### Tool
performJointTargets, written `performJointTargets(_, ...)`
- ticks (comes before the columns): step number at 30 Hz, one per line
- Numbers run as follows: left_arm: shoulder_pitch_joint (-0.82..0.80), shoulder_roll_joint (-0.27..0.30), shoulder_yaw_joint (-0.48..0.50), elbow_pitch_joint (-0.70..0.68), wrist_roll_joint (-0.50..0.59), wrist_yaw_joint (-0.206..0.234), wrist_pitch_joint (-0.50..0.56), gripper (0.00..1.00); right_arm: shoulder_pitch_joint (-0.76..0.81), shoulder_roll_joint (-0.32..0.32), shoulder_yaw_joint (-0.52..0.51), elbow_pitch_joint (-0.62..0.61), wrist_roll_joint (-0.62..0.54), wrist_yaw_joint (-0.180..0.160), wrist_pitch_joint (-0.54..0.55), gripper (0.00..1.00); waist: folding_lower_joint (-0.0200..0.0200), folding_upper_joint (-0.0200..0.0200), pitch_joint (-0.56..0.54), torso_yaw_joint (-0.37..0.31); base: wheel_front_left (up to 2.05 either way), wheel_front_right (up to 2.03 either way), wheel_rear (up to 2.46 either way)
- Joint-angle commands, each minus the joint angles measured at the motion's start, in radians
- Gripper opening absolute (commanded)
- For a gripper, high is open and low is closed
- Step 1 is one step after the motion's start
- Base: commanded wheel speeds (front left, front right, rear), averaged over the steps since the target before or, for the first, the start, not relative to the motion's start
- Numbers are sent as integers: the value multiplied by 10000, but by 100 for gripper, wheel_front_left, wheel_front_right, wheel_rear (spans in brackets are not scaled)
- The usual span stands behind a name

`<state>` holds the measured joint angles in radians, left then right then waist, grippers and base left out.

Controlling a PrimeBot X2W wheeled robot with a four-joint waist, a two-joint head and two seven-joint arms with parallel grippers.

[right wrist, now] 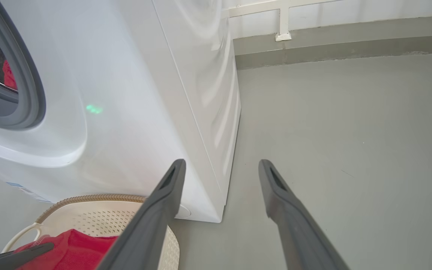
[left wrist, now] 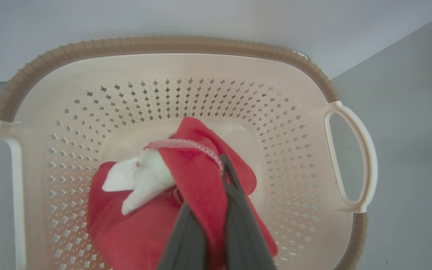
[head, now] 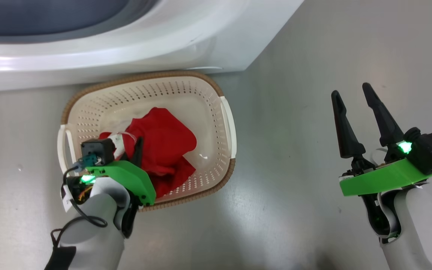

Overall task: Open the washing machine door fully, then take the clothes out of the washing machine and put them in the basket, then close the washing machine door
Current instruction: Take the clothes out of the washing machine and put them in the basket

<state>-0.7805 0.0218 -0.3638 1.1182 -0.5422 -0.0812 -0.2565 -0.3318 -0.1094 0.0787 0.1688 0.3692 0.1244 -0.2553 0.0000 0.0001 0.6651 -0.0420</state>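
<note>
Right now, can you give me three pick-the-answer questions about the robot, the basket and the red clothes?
1. Where is the bright red soft cloth that the left pincer grips?
A. on a shelf
B. inside the cream perforated plastic basket
C. on a chair

2. What colour is the basket's woven-look rim?
A. blue
B. black
C. brown

3. How is the right pincer?
A. open, holding nothing
B. shut on a sock
C. shut on a cup

Answers:
1 B, the red cloth sits within the basket's walls.
2 C, the rim is brown.
3 A, its two fingers stand apart with nothing between them.
</note>
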Motion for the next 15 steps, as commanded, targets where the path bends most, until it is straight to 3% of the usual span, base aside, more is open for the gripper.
performJointTargets(1,43,285,170,20,103,-89,-53,0,37,11,199,-265,21,63,-65,100,0,-1,258,-93,0,0,0)
performJointTargets(6,-318,285,430,253,202,-116,-53,7,-72,38,155,-323,6,63,-65,100,0,-1,618,-107,0,0,0)
performJointTargets(12,-586,299,722,429,449,-120,-53,30,-220,94,147,-376,-11,63,-65,100,0,-1,915,-122,0,0,0)
performJointTargets(14,-615,299,804,459,505,-124,-53,45,-242,103,136,-364,-10,63,-65,100,0,-1,928,-124,0,0,0)
performJointTargets(15,-621,299,842,470,534,-126,-53,59,-252,105,130,-354,-8,63,-65,100,0,-1,923,-122,0,0,0)
